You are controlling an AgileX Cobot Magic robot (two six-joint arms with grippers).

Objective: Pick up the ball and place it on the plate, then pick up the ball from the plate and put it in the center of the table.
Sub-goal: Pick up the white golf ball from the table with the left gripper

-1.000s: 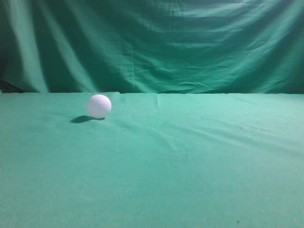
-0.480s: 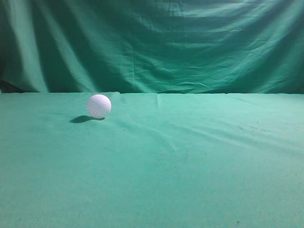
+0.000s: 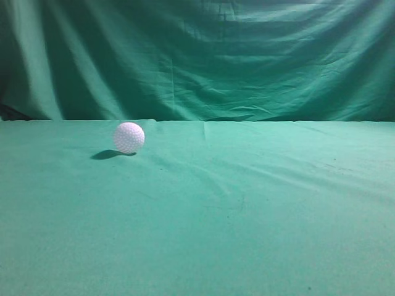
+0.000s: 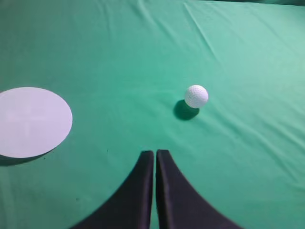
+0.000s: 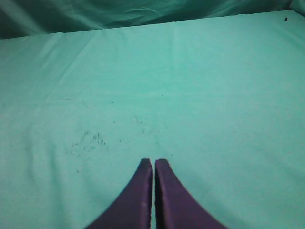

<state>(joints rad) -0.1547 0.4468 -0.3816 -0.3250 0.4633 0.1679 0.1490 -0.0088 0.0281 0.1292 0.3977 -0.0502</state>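
While the small white dimpled ball (image 4: 196, 96) rests untouched on the green cloth-covered table (image 3: 247, 203), the step in hand is judged to be the first pick; nothing of the task appears done yet.

Item, ball: left of centre in the exterior view (image 3: 129, 137), toward the far edge, casting a short shadow to its own left. In the left wrist view it lies ahead and to the right of the fingertips, well apart from them.

Item, flat round white plate (image 4: 29, 121): seen only in the left wrist view, lying on the cloth at the left, well apart from the ball.

Item, left gripper (image 4: 155, 153): dark fingers pressed together, holding nothing, hovering above the cloth.

Item, right gripper (image 5: 153, 162): dark fingers likewise together, empty, over bare cloth with a few dark specks.

Handling note: the left arm seems the nearer candidate. The fingers would need to part wider than the ball before descending, centre over it, and close at its widest girth; a round hard ball is likely to roll if nudged by one finger first, so an even, straight-down approach looks best.

Surface: soft cloth with shallow creases and ridges, which may steer a rolling ball.

Room: a darker green draped backdrop (image 3: 203, 55) hangs behind the table's far edge; neither arm shows in the exterior view.
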